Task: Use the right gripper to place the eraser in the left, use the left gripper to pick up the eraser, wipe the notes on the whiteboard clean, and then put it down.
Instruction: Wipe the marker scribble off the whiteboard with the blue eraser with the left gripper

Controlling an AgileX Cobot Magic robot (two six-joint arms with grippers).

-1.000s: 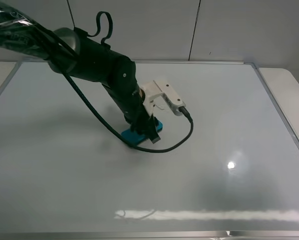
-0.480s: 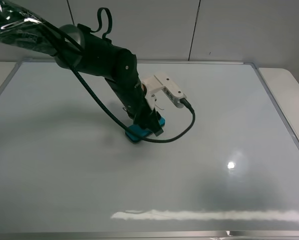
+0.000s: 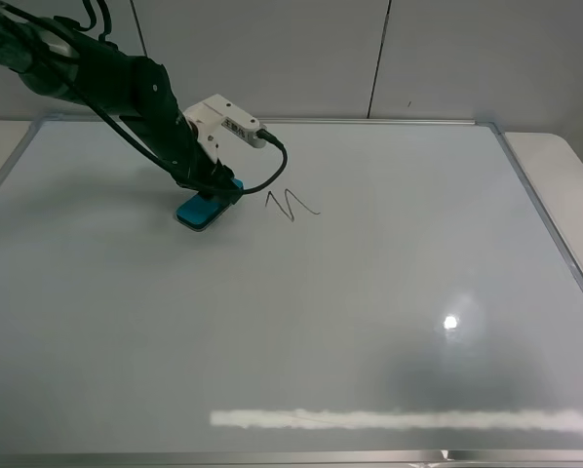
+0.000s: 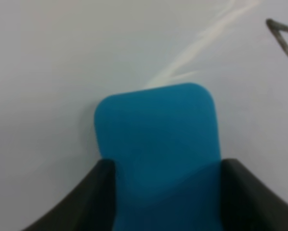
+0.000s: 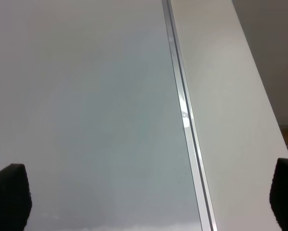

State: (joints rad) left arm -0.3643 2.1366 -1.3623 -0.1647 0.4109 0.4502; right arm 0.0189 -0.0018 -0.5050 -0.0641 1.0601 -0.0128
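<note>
From up high I see my left gripper over the far left part of the whiteboard, with the blue eraser lying flat on the board under it. Just right of the eraser, not touching it, is the black zigzag of the notes. That view hides how the claw grips. My left wrist camera shows it: two black fingers squeeze the eraser's sides, and a corner of the notes is cut off. The right gripper shows only in its own camera, blurry: two dark tips far apart, nothing between them, above the board's silver frame.
</note>
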